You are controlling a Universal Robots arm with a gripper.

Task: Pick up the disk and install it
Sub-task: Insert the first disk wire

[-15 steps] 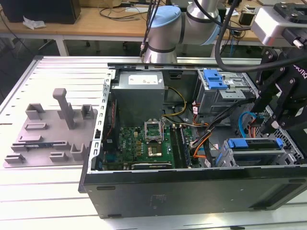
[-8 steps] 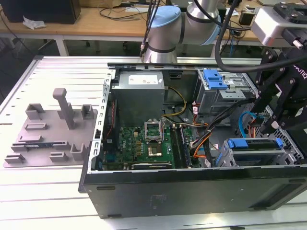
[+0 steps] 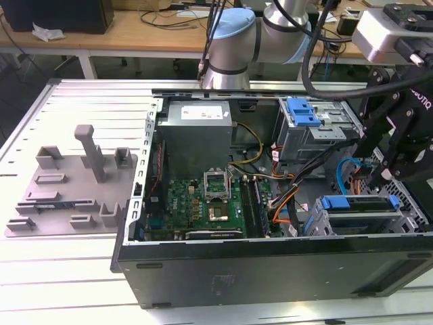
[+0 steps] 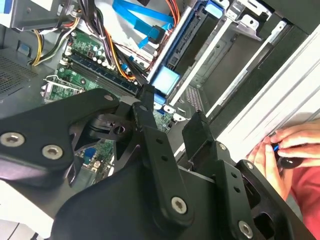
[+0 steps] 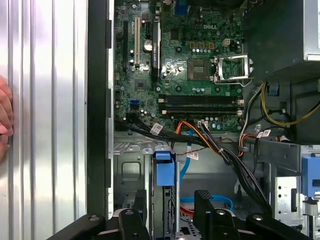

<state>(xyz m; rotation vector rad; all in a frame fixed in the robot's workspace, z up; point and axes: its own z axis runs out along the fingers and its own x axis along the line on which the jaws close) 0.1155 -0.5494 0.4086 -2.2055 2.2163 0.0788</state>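
Observation:
The disk [image 3: 358, 203], a flat drive with bright blue rails, sits in the drive cage at the near corner of the open computer case, on the exterior view's right. Its blue end tab [image 5: 165, 170] also shows in both wrist views [image 4: 165, 80]. My black gripper [image 3: 379, 169] hangs just above that cage. It is open in both wrist views [image 5: 172, 212] [image 4: 172, 110], with nothing between the fingers and the blue tab lined up with the gap.
A second drive cage with a ribbed blue latch [image 3: 302, 112] stands further back. The motherboard [image 3: 206, 203], loose cables [image 5: 210, 140] and the power supply [image 3: 196, 132] take up the case. On the exterior view's left stands a grey tray with posts [image 3: 74, 189]. A person's hand [image 4: 295, 150] rests outside the case wall.

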